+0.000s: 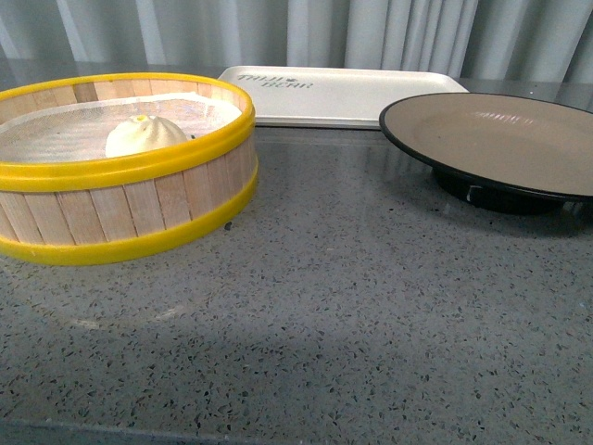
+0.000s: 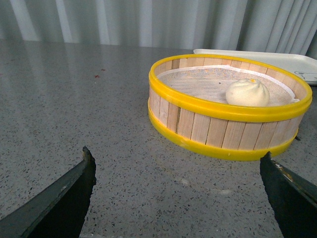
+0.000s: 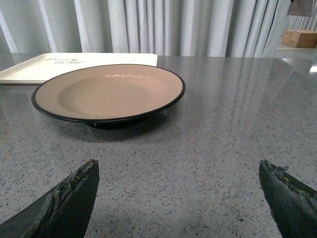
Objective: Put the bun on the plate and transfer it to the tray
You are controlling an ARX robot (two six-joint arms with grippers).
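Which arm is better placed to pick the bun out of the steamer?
Left. The left gripper, jaws open, faces the steamer basket holding the bun; the right gripper faces the plate.

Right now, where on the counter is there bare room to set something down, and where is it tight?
Bare: the wide counter strip in front of the steamer basket and plate, and the lane between them. Crowded: the back, where the tray sits close behind both.
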